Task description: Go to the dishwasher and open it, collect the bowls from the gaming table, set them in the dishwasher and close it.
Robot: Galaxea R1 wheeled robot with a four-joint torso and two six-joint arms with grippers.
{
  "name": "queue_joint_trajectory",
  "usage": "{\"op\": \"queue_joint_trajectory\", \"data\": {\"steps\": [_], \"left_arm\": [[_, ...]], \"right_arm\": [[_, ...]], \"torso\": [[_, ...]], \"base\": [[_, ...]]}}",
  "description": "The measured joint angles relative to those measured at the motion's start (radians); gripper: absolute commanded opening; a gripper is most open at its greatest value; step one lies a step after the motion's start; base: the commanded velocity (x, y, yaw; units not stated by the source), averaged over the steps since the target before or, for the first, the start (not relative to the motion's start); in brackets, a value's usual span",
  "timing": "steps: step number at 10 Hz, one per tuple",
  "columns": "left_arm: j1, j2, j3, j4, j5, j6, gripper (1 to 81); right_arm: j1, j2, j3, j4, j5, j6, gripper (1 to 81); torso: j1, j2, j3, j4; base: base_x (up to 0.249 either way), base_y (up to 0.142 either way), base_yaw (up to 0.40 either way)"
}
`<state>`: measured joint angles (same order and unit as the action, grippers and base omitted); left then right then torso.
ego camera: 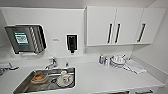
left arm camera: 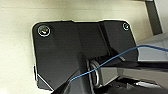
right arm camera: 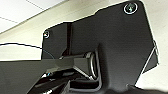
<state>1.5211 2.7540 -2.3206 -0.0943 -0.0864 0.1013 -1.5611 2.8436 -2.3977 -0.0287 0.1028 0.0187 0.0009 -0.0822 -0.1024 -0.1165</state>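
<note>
Overhead, wall dispenser (ego camera: 25,38) label (green, white) unreadable; dishes in sink (ego camera: 27,83); finger state: cannot tell.

- White countertop (ego camera: 105,77)
- White wall cabinets (ego camera: 120,25), dark bar handles
- Steel-grey sink (ego camera: 22,86)
- Black soap dispenser (ego camera: 72,43)
- Orange-brown bowl (ego camera: 39,78) in sink

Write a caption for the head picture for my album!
A white kitchen counter with dishes in a steel sink, under white wall cupboards.

bare counter (ego camera: 100,76), dishes (ego camera: 117,60) at wall
</note>
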Motion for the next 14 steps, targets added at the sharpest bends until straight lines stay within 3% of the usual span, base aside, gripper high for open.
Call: {"op": "queue_joint_trajectory", "data": {"steps": [3, 7, 10, 12, 14], "left_arm": [[0.003, -0.003, 0.0, 0.0, -0.007, 0.0, 81.1], [0.026, -0.083, 0.068, 0.0, -0.135, 0.0, 81.1], [0.029, -0.191, 0.229, 0.0, -0.166, 0.0, 81.1], [0.028, -0.303, 0.352, 0.0, -0.194, 0.0, 81.1], [0.028, -0.424, 0.473, 0.0, -0.231, 0.0, 81.1]], "right_arm": [[0.0, 0.002, -0.008, 0.037, 0.002, 0.013, 81.1], [0.004, -0.035, 0.032, 0.045, 0.001, 0.015, 81.1], [0.016, -0.115, 0.193, 0.045, 0.0, 0.015, 81.1], [0.033, -0.206, 0.346, 0.046, 0.001, 0.015, 81.1], [0.041, -0.303, 0.431, 0.051, 0.002, 0.016, 81.1]], "torso": [[-0.001, 0.0, 0.0, 0.0], [-0.001, 0.0, 0.0, 0.0], [-0.001, 0.0, 0.0, 0.0], [-0.001, 0.0, 0.0, 0.0], [-0.001, 0.0, 0.0, 0.0]], "base": [[0.0, 0.0, 0.0], [0.0, 0.0, 0.0], [0.0, 0.0, 0.0], [0.0, 0.0, 0.0], [0.0, 0.0, 0.0]]}}
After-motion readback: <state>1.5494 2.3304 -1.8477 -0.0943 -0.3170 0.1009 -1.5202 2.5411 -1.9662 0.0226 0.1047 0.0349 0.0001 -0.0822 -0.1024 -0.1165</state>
